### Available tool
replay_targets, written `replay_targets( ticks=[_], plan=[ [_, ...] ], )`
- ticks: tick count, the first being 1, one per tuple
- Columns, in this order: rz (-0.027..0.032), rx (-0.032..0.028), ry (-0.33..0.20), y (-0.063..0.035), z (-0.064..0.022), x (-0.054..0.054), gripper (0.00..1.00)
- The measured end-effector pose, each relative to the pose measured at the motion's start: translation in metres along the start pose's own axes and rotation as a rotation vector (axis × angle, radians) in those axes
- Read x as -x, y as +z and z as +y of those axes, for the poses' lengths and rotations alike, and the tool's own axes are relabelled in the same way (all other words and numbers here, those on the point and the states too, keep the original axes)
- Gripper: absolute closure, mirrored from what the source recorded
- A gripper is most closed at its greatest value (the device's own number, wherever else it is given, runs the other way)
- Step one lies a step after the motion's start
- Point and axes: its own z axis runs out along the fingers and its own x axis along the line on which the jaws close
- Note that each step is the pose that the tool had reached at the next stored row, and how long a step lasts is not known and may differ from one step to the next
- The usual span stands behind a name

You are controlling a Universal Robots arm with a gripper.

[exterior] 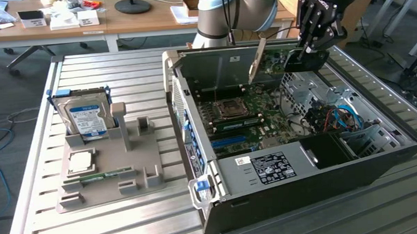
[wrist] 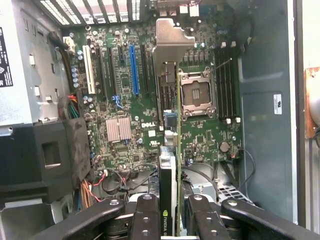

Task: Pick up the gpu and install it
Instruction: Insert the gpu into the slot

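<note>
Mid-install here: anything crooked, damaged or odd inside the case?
Nothing stands out. The gpu sits straight in the gripper, parallel to the slots, above the motherboard; no damage visible.

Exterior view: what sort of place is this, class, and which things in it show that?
Probably a robotics lab or workshop: a robot's gripper holds a gpu over an open computer case on a slatted metal table, with office desks behind.
</note>
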Motion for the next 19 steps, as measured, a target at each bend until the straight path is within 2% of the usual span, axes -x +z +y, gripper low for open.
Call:
replay_targets(
  ticks=[11, 16, 19],
  plan=[
    [0.0, 0.0, 0.0, 0.0029, 0.001, 0.0, 0.73],
    [0.0, 0.0, 0.0, 0.0034, 0.0103, -0.002, 0.73],
    [-0.0002, 0.0, 0.0, 0.0044, 0.0122, -0.004, 0.73]
  ],
)
